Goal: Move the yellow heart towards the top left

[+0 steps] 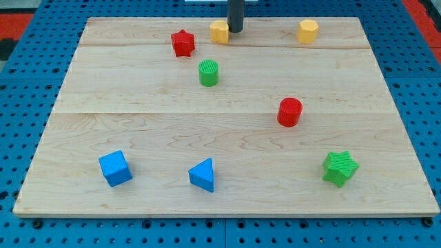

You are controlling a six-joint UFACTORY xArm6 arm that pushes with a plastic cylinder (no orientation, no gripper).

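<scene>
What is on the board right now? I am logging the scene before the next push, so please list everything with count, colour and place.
yellow heart: 1, yellow, top edge, left of centre
yellow hexagon: 1, yellow, top right
red star: 1, red, top, left of the heart
green cylinder: 1, green, below the heart
red cylinder: 1, red, right of centre
blue cube: 1, blue, bottom left
blue triangle: 1, blue, bottom centre
green star: 1, green, bottom right
board: 1, pale wood
my tip: 1, dark, at the heart's right side

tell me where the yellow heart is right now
The yellow heart sits near the view's top edge, left of centre, just right of the red star, with my tip against its right side.
</scene>
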